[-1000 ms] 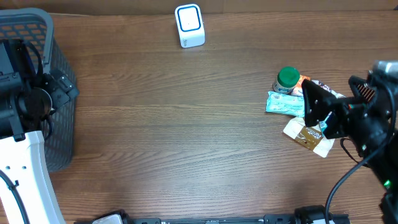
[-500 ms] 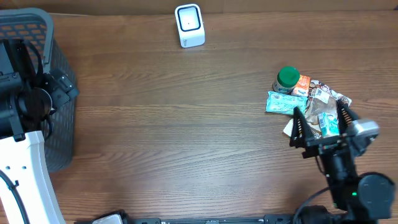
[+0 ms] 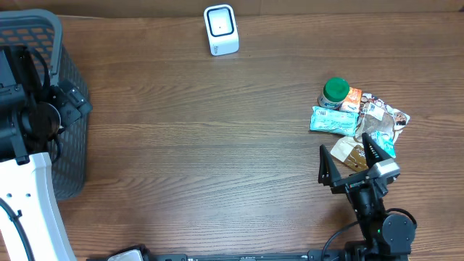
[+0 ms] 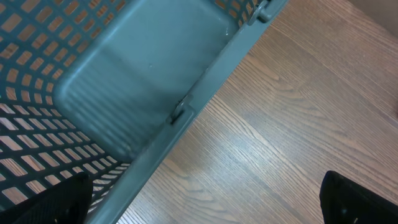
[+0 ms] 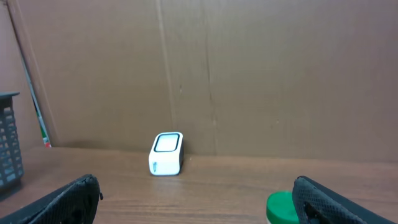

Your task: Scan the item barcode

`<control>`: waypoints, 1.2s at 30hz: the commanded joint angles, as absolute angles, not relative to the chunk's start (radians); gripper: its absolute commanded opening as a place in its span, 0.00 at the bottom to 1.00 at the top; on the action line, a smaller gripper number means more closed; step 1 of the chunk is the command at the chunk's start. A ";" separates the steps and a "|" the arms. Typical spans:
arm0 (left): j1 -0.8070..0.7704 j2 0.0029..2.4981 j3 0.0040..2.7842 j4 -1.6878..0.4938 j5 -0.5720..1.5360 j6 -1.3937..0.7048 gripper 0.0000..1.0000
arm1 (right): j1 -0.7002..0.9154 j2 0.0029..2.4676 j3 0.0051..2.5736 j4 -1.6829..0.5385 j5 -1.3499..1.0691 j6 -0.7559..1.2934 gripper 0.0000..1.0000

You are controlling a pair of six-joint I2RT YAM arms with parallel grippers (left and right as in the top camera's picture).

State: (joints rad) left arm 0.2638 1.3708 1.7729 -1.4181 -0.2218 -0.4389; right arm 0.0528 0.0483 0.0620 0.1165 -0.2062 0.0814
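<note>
Item pile (image 3: 360, 116) sits near right edge of surface (image 3: 217, 152): green-lidded jar (image 3: 336, 91), teal packet (image 3: 331, 120), brown packet (image 3: 354, 155), other wrappers. None held. Right gripper (image 3: 350, 158) wide open, empty, at pile's near side by brown packet. Scanner (image 3: 220, 29) at far edge, mid-width, well apart from pile. Left gripper (image 4: 202, 202) open, empty, over basket (image 3: 72, 152) rim at left edge.

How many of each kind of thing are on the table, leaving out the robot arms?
Basket: 1
Barcode scanner: 1
Green-lidded tub: 1
Packets in the overlapping pile: at least 4
Total: at least 7
</note>
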 commanded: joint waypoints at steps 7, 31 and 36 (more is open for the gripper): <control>0.268 1.374 1.787 -1.417 -0.236 -0.442 1.00 | 0.051 0.002 0.008 0.030 -0.212 0.082 1.00; 0.267 1.374 1.787 -1.417 -0.236 -0.442 1.00 | 0.051 0.003 0.008 -0.065 -0.222 0.085 1.00; 0.267 1.374 1.787 -1.417 -0.236 -0.442 1.00 | 0.051 0.003 0.008 -0.065 -0.222 0.085 1.00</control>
State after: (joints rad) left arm 0.2638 1.3708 1.7729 -1.4178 -0.2218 -0.4389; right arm 0.0528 0.0128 0.0185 -0.0711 -0.2142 0.0822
